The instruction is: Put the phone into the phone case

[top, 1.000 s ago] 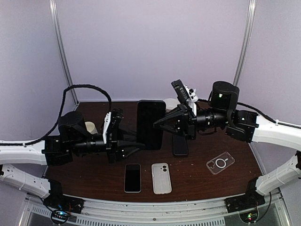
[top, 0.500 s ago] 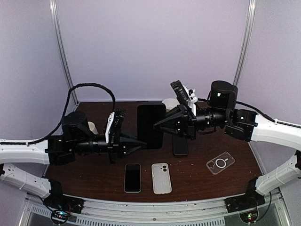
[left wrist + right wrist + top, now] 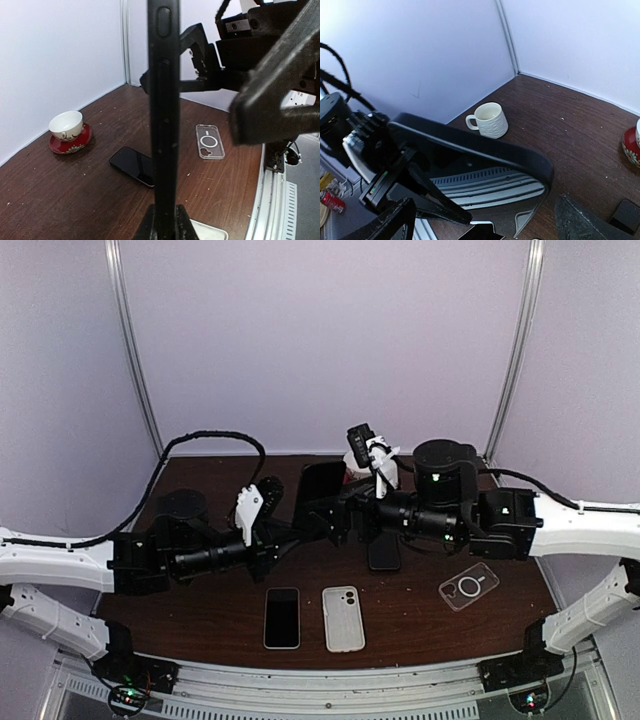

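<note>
Near desk (image 3: 420, 625) edge: phone (image 3: 282, 617) lying face up, pale case (image 3: 343, 618) just beside it, clear case (image 3: 468, 586) further right. Further in, a black phone (image 3: 384, 554) flat on the desk. Mid-desk, black phone case (image 3: 164, 100) held off the surface; left end effector (image 3: 165, 227) pinching its lower edge. Right end effector (image 3: 328, 520) spread wide, not gripping. Far back: cup (image 3: 66, 124) on red saucer (image 3: 75, 145), white mug (image 3: 487, 120).

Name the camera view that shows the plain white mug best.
Right wrist: the white mug stands whole and unblocked near the wall, handle showing. Neither the top external nor the left wrist view shows it.
</note>
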Action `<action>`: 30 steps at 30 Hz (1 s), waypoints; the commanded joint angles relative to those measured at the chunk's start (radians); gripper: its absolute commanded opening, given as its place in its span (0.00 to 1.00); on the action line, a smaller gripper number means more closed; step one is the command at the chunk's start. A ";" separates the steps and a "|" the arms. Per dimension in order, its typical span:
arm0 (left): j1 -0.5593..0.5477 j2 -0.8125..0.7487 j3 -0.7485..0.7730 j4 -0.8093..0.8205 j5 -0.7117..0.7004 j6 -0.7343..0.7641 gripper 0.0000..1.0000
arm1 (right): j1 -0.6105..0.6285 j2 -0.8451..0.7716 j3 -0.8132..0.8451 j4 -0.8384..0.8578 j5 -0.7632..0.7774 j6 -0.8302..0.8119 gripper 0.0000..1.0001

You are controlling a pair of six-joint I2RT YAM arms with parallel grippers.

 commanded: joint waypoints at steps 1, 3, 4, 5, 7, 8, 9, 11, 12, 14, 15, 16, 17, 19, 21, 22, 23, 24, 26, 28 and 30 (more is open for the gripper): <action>-0.007 0.019 -0.013 0.109 -0.109 0.003 0.00 | 0.018 0.071 0.046 0.030 0.211 0.117 1.00; -0.007 0.024 -0.012 0.115 -0.105 -0.003 0.00 | 0.026 0.110 0.086 0.001 0.236 0.117 1.00; -0.007 0.026 -0.012 0.116 -0.101 -0.003 0.00 | 0.027 0.124 0.101 -0.010 0.243 0.116 1.00; -0.007 0.026 -0.012 0.116 -0.100 -0.003 0.00 | 0.027 0.135 0.112 -0.014 0.251 0.119 0.99; -0.007 0.028 -0.014 0.115 -0.101 -0.002 0.00 | 0.029 0.147 0.123 -0.007 0.271 0.128 1.00; -0.007 0.028 -0.015 0.113 -0.103 -0.002 0.00 | 0.029 0.151 0.123 0.005 0.277 0.133 1.00; -0.008 0.029 -0.016 0.112 -0.105 -0.001 0.00 | 0.029 0.156 0.123 0.017 0.281 0.141 0.99; -0.008 0.030 -0.017 0.109 -0.115 -0.002 0.00 | 0.029 0.167 0.126 0.043 0.263 0.147 1.00; -0.009 0.030 -0.019 0.108 -0.120 -0.003 0.00 | 0.030 0.180 0.134 0.037 0.256 0.152 0.99; -0.009 0.031 -0.020 0.111 -0.120 -0.004 0.00 | 0.031 0.200 0.156 0.008 0.265 0.166 1.00; -0.009 0.030 -0.020 0.113 -0.118 -0.003 0.00 | 0.032 0.204 0.157 0.001 0.276 0.178 0.98; -0.008 0.030 -0.021 0.112 -0.120 -0.006 0.00 | 0.032 0.204 0.155 0.000 0.289 0.191 0.96; -0.009 0.030 -0.023 0.112 -0.123 -0.006 0.00 | 0.032 0.202 0.153 -0.001 0.305 0.205 0.94; -0.008 0.030 -0.025 0.110 -0.127 -0.004 0.00 | 0.032 0.203 0.149 -0.005 0.331 0.224 0.88; -0.009 0.032 -0.025 0.106 -0.129 -0.003 0.00 | 0.032 0.209 0.152 -0.009 0.344 0.232 0.86; -0.009 0.035 -0.025 0.104 -0.129 -0.001 0.00 | 0.032 0.214 0.158 -0.016 0.348 0.236 0.85; -0.009 0.037 -0.025 0.104 -0.129 -0.002 0.00 | 0.032 0.221 0.167 -0.025 0.347 0.236 0.84; -0.009 0.038 -0.027 0.105 -0.130 -0.001 0.00 | 0.032 0.228 0.177 -0.039 0.345 0.235 0.83; -0.008 0.039 -0.029 0.111 -0.133 -0.002 0.00 | 0.032 0.240 0.193 -0.060 0.340 0.237 0.82; -0.009 0.040 -0.030 0.119 -0.132 -0.002 0.00 | 0.032 0.246 0.198 -0.067 0.336 0.242 0.83; -0.007 0.042 -0.029 0.123 -0.130 -0.002 0.00 | 0.032 0.254 0.207 -0.075 0.324 0.242 0.90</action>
